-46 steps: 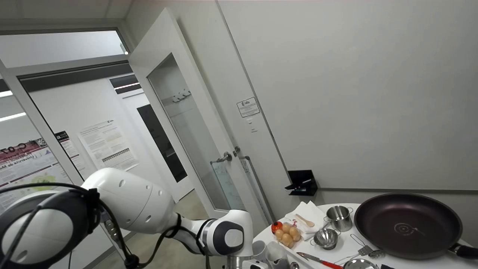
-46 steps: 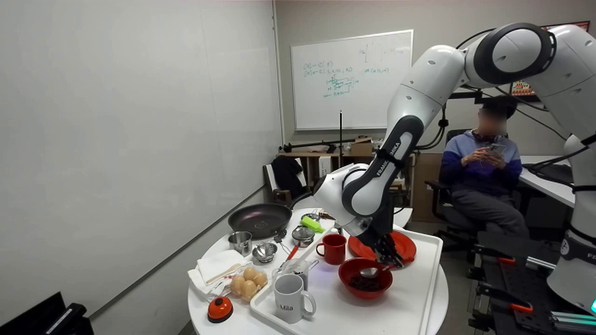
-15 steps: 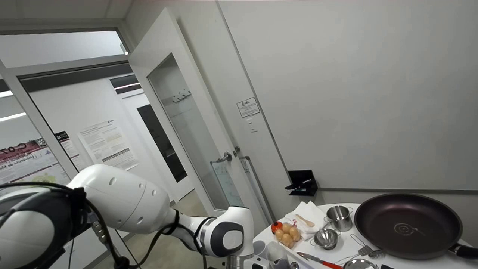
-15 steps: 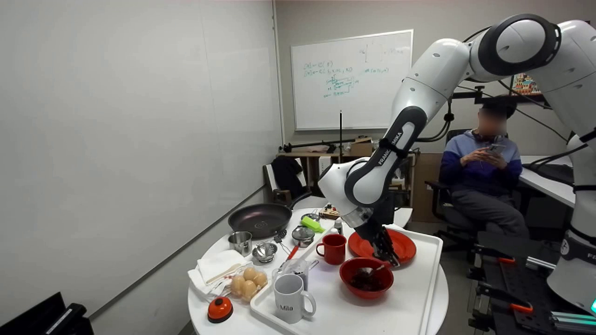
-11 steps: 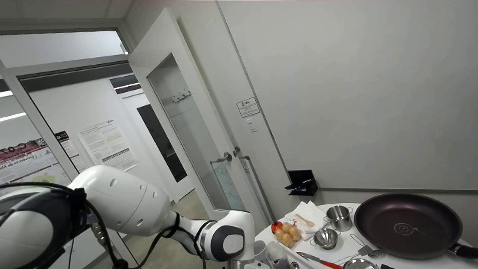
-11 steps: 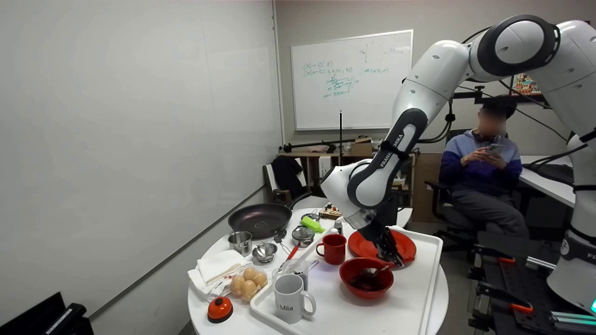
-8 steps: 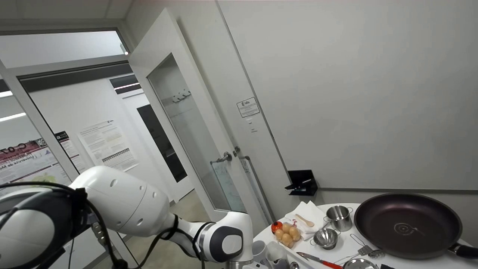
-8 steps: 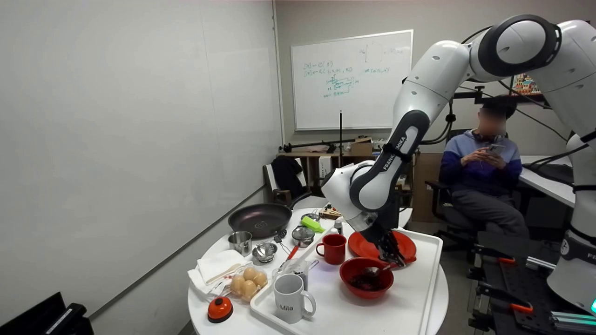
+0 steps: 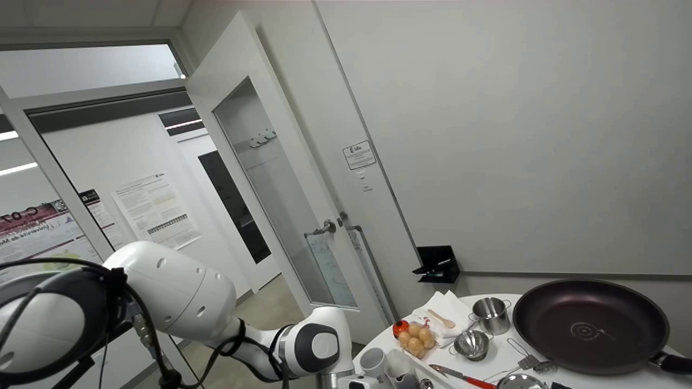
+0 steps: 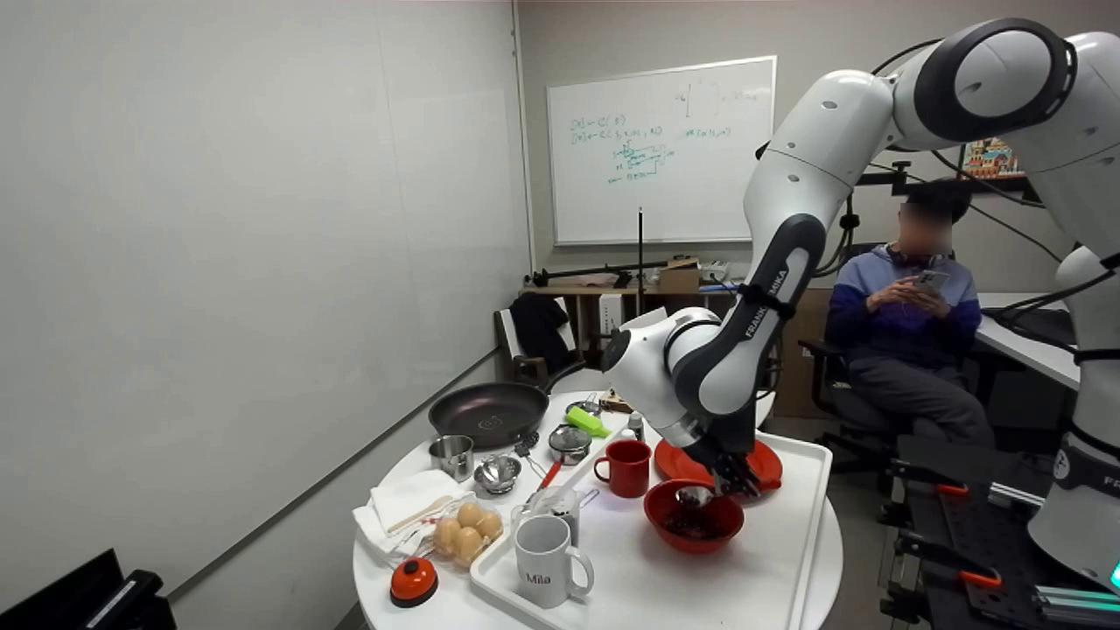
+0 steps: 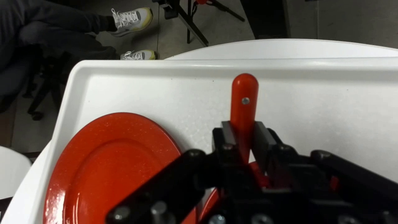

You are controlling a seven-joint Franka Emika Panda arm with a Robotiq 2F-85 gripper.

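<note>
Since half a second ago the spoon (image 10: 694, 497) has tilted a little, and the red bowl (image 10: 694, 543) has slid slightly toward 3 o'clock in an exterior view. Our gripper (image 11: 244, 137) is narrow, pinching the spoon's red handle (image 11: 244, 110), whose tip points to 12 o'clock in the wrist view. The metal head sits within the bowl's outline, above dark contents (image 10: 689, 523); we cannot tell whether it touches the bowl. From the gripper, the bowl lies at 8 o'clock and the red mug (image 10: 628, 470) at 9 in an exterior view, while the red plate (image 11: 113, 168) spreads at 8 in the wrist view; all stand on the white tray (image 10: 656, 595). We judge the spoon light, stiff and hardly fragile, but its smooth, rounded handle looks slippery and could roll or pivot under a load in the head. We would take hold around mid-handle, pads flat against both sides, squeezing firmly against any twist
</note>
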